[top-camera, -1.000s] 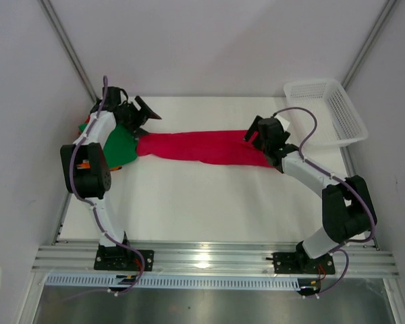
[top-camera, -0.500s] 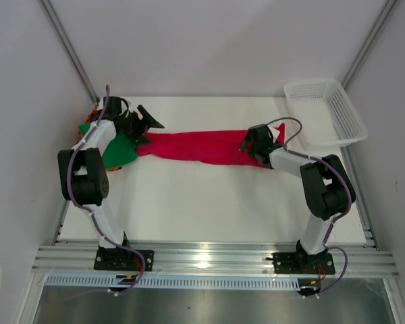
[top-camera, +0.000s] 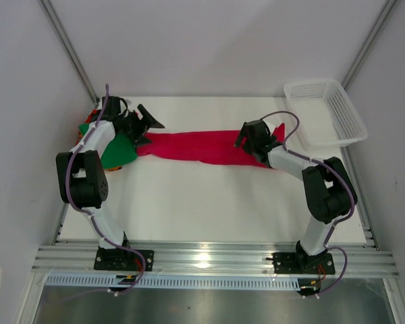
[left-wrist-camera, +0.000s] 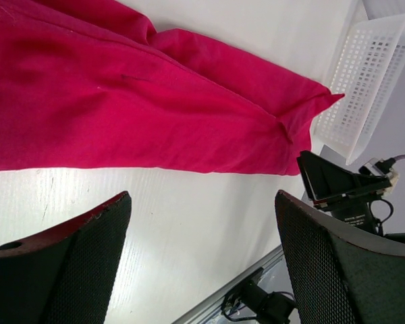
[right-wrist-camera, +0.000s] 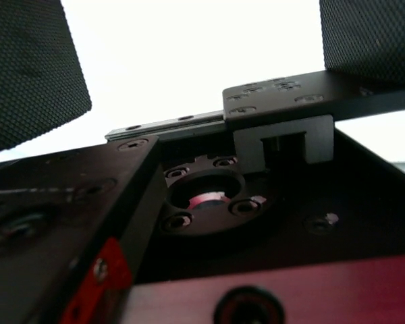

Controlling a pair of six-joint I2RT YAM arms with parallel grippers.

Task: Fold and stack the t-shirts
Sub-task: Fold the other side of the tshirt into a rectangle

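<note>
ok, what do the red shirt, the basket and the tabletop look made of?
Red shirt: soft matte knit cloth, probably cotton; it creases and folds.
Basket: white moulded plastic, likely; rigid open mesh walls.
Tabletop: smooth white board, slightly glossy; it shows faint glare. Core material unclear.

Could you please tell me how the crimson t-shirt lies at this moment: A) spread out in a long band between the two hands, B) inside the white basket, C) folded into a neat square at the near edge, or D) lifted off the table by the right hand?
A: the crimson t-shirt lies on the table as a long band running from the open left hand to the open right hand, and no cloth shows inside the white basket.
</note>
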